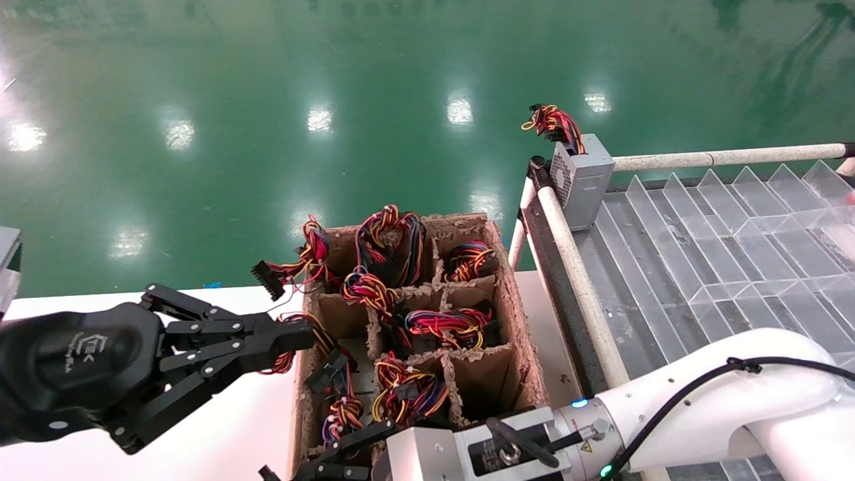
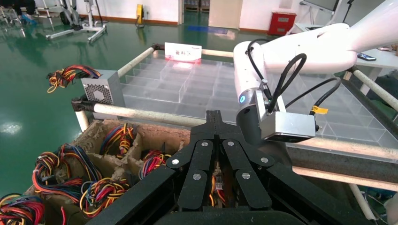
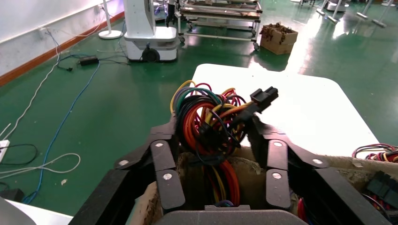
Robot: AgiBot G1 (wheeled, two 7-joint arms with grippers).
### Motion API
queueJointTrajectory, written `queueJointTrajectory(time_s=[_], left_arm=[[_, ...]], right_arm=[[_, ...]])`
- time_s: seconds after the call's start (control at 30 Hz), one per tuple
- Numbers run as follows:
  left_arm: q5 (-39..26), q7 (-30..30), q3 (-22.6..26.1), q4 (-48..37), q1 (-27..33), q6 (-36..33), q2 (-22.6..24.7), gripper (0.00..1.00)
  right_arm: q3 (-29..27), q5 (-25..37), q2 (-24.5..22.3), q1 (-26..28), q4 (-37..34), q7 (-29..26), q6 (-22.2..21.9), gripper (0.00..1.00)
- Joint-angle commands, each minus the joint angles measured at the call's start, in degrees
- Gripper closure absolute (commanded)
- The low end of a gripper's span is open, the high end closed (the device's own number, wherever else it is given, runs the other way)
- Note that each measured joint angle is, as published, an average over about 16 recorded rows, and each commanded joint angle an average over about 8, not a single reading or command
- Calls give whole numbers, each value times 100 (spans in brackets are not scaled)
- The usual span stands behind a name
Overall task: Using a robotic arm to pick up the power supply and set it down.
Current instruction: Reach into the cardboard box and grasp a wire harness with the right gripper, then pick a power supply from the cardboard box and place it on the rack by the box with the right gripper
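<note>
Right gripper is down at the near end of the cardboard divider box, fingers spread on either side of a red-yellow-black wire bundle with a black connector poking out the top. The fingers flank the wires; whether they actually press on them cannot be told from here. That bundle belongs to the power supply sitting low in the near-left compartment, its grey body mostly hidden under the wires. In the head view only the right gripper's finger links show at the bottom edge, ahead of the silver wrist block and the white arm with its black cable.

Left gripper hangs over the white tabletop at the box's left wall, fingers pressed together, tips right by the loose wires spilling over the edge; contact is unclear. There's a white logo on its black housing, too small to read.

Other compartments hold more coloured wire bundles. Over on the right, a second grey box with a perforated vent side stands upright at the corner of the clear-partitioned tray, a small coil of wires on top. In the left wrist view a white-and-red sign stands at the tray's far side, lettering unreadable, and a small yellow tag sits on the arm's cable.
</note>
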State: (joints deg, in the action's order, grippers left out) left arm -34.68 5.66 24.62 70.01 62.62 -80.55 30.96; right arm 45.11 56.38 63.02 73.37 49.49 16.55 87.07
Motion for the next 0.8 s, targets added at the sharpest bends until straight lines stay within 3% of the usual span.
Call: queueJointTrajectory(time_s=[0.03,0.5,0.8], left_arm=[[0,0,0,0,0,0,0,100],[0,0,0,0,0,0,0,100],[0,0,0,0,0,0,0,100]], right_arm=[[13,27,4,21,-15,17,12,100],[6,14,-207,72,269,-29,70,100],[-236,-433,-597,177,969,-276,154,100]])
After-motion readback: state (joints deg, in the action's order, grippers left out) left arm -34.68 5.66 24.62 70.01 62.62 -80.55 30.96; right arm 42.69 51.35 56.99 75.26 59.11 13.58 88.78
